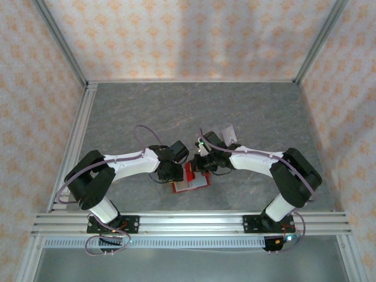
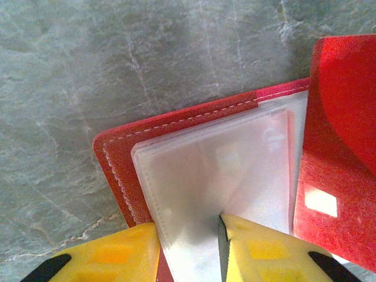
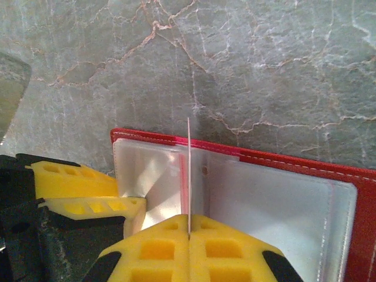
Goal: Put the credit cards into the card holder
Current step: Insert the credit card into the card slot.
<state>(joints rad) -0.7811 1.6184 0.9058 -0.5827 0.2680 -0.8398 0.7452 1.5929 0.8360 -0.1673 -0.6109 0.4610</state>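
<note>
1. First, from the top camera: both arms reach inward and meet low over the middle of the grey marbled table (image 1: 147, 111). The red card holder (image 1: 189, 182) lies open on the table under them, toward the near edge. The left gripper (image 1: 171, 172) is at its left side and the right gripper (image 1: 198, 166) at its right. A clear rack (image 1: 227, 133) stands just behind the right arm. Finger positions are too small to read from this height.

2. Left wrist: the card holder (image 2: 117, 158) lies flat with its stitched red cover on the table and pale translucent sleeves stacked on top. A second red panel overlaps the sleeves at the right. The left gripper (image 2: 188, 258) is partly closed, with the sleeves lying flat under its yellow fingers (image 2: 264, 252), so it appears to be pinching no sleeve.

3. Right wrist: the right gripper (image 3: 189, 232) is clamped tight on one credit card (image 3: 189, 176). The card is seen edge-on as a thin upright line with a dark red trace along it. Its far end reaches over the sleeves of the card holder (image 3: 282, 161), close to the red top border. The left gripper (image 3: 88, 194) comes in from the left with its fingers close together at the edge of the flat sleeves.
</note>
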